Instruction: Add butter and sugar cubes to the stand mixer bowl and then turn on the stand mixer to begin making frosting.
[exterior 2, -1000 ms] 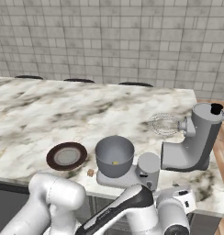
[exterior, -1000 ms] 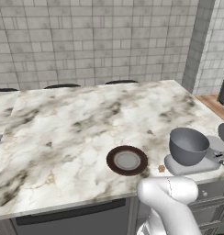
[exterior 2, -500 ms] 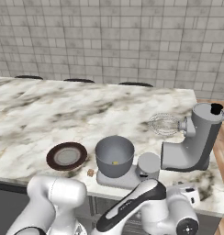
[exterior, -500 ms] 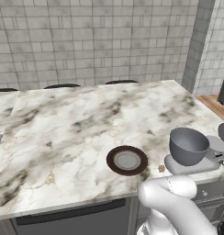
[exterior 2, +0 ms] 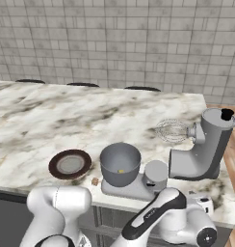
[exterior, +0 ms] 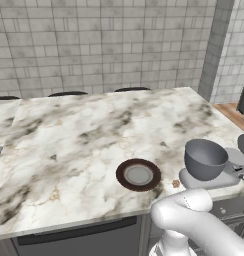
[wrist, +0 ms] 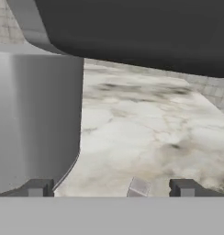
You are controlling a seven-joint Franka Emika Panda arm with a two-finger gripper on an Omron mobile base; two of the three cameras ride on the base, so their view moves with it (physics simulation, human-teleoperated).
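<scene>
The marble bench (exterior: pixel 69 140) and everything on it sit exactly where they did a moment ago; only my arm (exterior 2: pixel 153 217) has moved, its dark-jointed link swinging a little higher along the bottom of the right base view. The stand mixer (exterior 2: pixel 199 157) stands at the bench's right end, its whisk clear of the stand mixer bowl (exterior 2: pixel 120 161), which rests on the mixer's flat base. Just left of the bowl is the brown plate (exterior 2: pixel 70 164), now bare. A small yellow speck low inside the bowl looks like the butter (exterior 2: pixel 120 171), so I judge that step done. The sugar cube (exterior 2: pixel 95 181) lies on the bench between plate and bowl, close to the mixer base, but it is not what I go for next. In the hand view my fingers (wrist: pixel 36 187) are spread wide and empty, low beside a grey wall of the mixer.
</scene>
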